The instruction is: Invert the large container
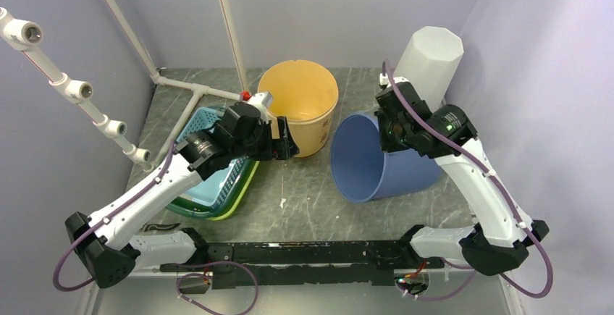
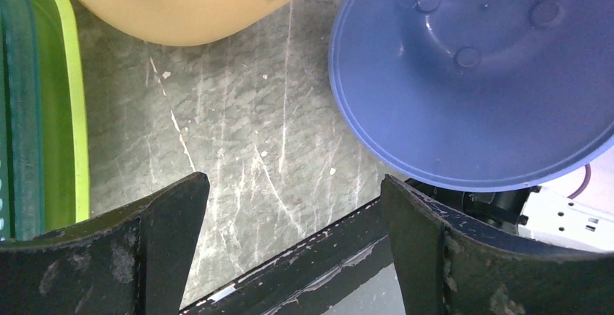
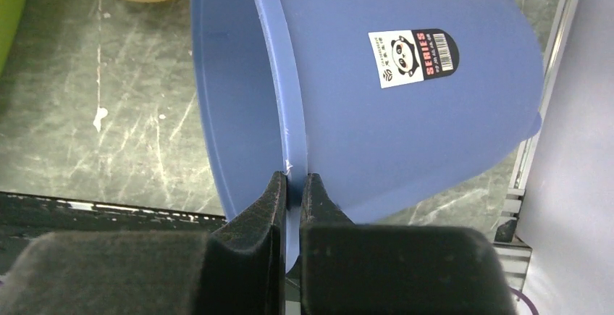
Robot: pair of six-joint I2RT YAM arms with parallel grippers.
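The large blue bucket (image 1: 376,163) lies tipped on its side right of centre, its opening facing left and toward the front. My right gripper (image 1: 386,128) is shut on its upper rim; in the right wrist view the fingers (image 3: 293,181) pinch the rim of the bucket (image 3: 405,127), which bears a panda sticker. My left gripper (image 1: 286,145) is open and empty, beside the orange bucket and left of the blue one. In the left wrist view the spread jaws (image 2: 293,185) hang over bare table, with the blue bucket's inside (image 2: 470,76) at the upper right.
An orange bucket (image 1: 298,98) stands upright at the back centre. A tall white container (image 1: 431,58) stands at the back right. A teal basket nested in a green one (image 1: 217,177) sits at the left. A white pipe rack (image 1: 72,87) runs along the left side.
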